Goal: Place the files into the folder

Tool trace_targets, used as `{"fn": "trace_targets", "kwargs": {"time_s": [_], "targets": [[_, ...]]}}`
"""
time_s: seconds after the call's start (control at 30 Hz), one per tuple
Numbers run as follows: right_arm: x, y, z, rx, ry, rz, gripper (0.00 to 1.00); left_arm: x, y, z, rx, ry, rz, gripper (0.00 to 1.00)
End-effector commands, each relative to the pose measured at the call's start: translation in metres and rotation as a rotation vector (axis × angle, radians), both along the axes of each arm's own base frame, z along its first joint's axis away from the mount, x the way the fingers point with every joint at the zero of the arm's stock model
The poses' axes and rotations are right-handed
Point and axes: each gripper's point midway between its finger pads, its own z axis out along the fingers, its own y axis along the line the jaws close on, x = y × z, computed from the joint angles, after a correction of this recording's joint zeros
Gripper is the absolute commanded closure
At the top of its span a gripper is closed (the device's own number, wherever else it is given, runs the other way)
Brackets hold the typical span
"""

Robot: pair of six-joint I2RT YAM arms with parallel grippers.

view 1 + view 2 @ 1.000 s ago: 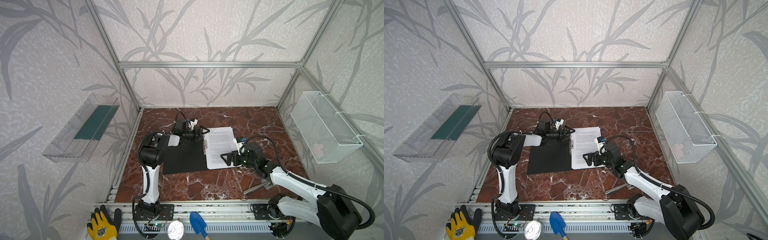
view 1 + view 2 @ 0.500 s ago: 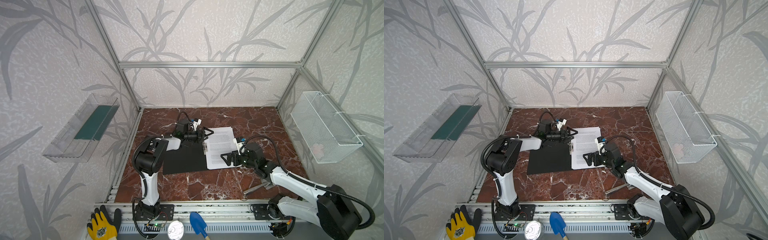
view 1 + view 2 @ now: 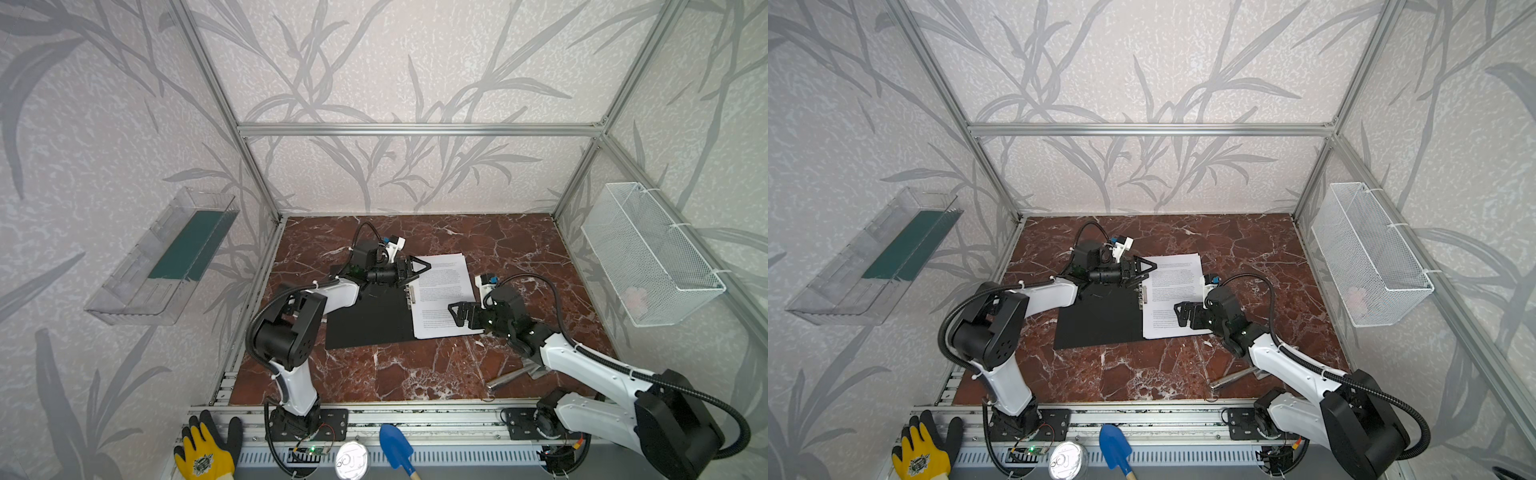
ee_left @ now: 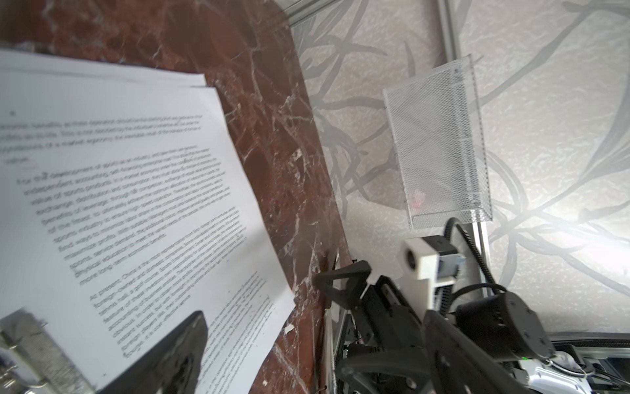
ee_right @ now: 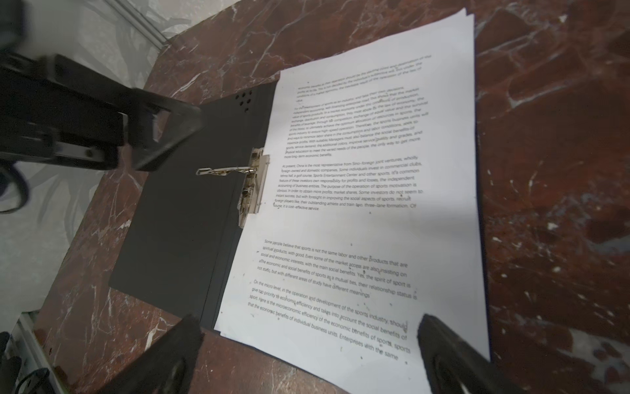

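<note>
My left pincer (image 3: 420,266) has slid across toward the files (image 3: 440,286), and its elbow has swung out; the right pincer has shifted slightly. Both top views show the left jaws apart and empty, hovering over the far edge of the open folder (image 3: 370,320), near the metal clip (image 5: 252,184). The right pincer (image 3: 454,316) also stands wide, gripping nothing, above the sheets' near edge. The files lie stacked on the folder's right half, beside the clip, on the worktop (image 3: 415,374).
</note>
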Motion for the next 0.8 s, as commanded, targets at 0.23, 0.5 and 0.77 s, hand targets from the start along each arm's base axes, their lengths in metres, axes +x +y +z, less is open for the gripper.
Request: {"fn": "trace_targets", "kwargs": {"time_s": [0.23, 0.5, 0.77], "targets": [[-0.003, -0.039, 0.018, -0.054, -0.064, -0.141, 0.05, -0.050, 0.139, -0.007, 0.498, -0.015, 0.595, 0.01], [0.001, -0.015, 0.015, 0.026, 0.078, -0.107, 0.07, -0.094, 0.171, -0.062, 0.561, 0.027, 0.653, 0.01], [0.012, 0.067, 0.039, 0.132, 0.135, -0.057, 0.16, -0.104, 0.181, -0.107, 0.603, 0.052, 0.654, 0.01]]}}
